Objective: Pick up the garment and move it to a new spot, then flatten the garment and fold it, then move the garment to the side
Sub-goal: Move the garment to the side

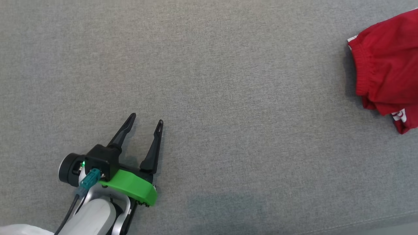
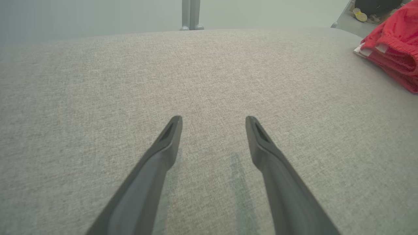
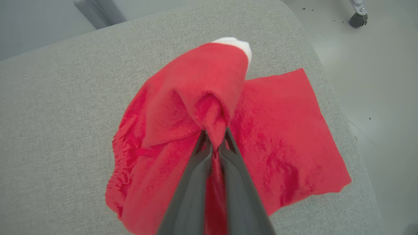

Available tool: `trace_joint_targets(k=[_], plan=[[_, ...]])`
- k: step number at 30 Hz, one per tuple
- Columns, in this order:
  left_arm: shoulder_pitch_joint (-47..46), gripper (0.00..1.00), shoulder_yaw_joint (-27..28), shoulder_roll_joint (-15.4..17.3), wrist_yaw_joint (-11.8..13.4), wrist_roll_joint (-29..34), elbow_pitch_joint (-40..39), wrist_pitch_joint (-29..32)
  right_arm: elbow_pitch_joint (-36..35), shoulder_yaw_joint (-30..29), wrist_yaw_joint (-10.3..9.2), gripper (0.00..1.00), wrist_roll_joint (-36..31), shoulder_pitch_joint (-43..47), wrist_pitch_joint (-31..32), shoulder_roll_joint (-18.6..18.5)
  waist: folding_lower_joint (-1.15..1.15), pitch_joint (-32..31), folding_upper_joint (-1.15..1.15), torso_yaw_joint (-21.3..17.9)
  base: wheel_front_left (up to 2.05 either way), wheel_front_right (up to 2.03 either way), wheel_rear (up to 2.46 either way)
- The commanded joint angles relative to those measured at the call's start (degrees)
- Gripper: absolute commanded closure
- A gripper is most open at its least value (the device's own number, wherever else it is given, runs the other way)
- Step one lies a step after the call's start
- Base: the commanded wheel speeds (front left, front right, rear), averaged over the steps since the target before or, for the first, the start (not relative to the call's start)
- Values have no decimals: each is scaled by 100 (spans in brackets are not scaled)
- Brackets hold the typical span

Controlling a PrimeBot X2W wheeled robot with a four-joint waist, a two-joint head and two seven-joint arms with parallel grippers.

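Pinching red garment (image 3: 277, 130), right gripper (image 3: 214, 139), clear in its wrist view.

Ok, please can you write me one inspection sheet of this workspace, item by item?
Surface: grey fabric surface, woven, with a rounded corner.
Job's things: red garment, white trim, bunched near the right edge, one fold pinched up.
Clutter: nothing seen.
Grippers: left claw open, over bare fabric, holding nothing; right claw shut on the red garment.
Cables: dark cable with teal plug at the left wrist.
Surroundings: pale floor, caster wheel, grey post beyond the far edge.
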Motion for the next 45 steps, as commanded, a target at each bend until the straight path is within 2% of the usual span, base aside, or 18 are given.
trace_joint_targets(k=[1,5,6,7,8,9,12,17,18,24,27,28,33,38,45], plan=[[-104,0,29,-29,5,15,5,-7,147,35,2,100,-114,-69,61,-190,0,202,38,198,0,0,0],[-163,0,0,-53,-15,48,66,-34,493,153,1,100,-368,52,-45,-535,0,237,38,277,0,0,0],[-173,0,-15,-58,-9,74,85,-37,560,169,1,92,-441,96,-104,-589,0,218,38,297,0,0,0],[-183,0,-17,-76,-1,66,101,-44,632,139,1,71,-523,128,-200,-649,0,200,38,317,0,0,0],[-187,0,-4,-81,18,63,118,-67,734,82,1,24,-581,156,-286,-652,0,172,38,335,0,0,0],[-187,0,-1,-79,26,73,133,-86,824,59,1,0,-674,204,-370,-654,0,139,38,353,0,0,0],[-140,0,10,-97,40,36,164,-108,1037,15,1,0,-986,356,-665,-657,0,-12,38,401,0,0,0],[4,0,44,-113,61,-23,214,-179,846,193,1,0,-1200,457,-1596,-538,0,-290,38,469,0,0,0],[91,0,80,-141,85,-77,263,-226,660,248,-2,0,-1160,526,-2262,-366,0,-486,38,512,0,0,0],[437,0,179,-126,125,-208,473,-339,-114,528,-2,0,-1375,1171,-3966,170,0,-1117,38,741,0,0,0],[624,0,297,-161,134,-279,580,-396,-471,524,-2,0,-1520,1772,-4765,525,0,-1443,38,941,0,0,0],[744,0,402,-186,132,-314,653,-436,-647,517,-2,0,-1739,2261,-5274,692,0,-1619,38,1077,0,0,0],[1006,0,617,-224,85,-225,850,-479,-555,323,0,0,-2125,3299,-6440,1568,0,-1971,38,1386,0,0,0],[1253,0,1035,-354,-25,-94,958,-479,-86,287,1,0,-2505,3851,-6919,2105,0,-2227,38,1557,0,0,0],[1500,0,1632,-610,-430,209,1152,-481,114,310,0,0,-2895,4036,-6986,2251,0,-2377,38,1593,0,0,0]])
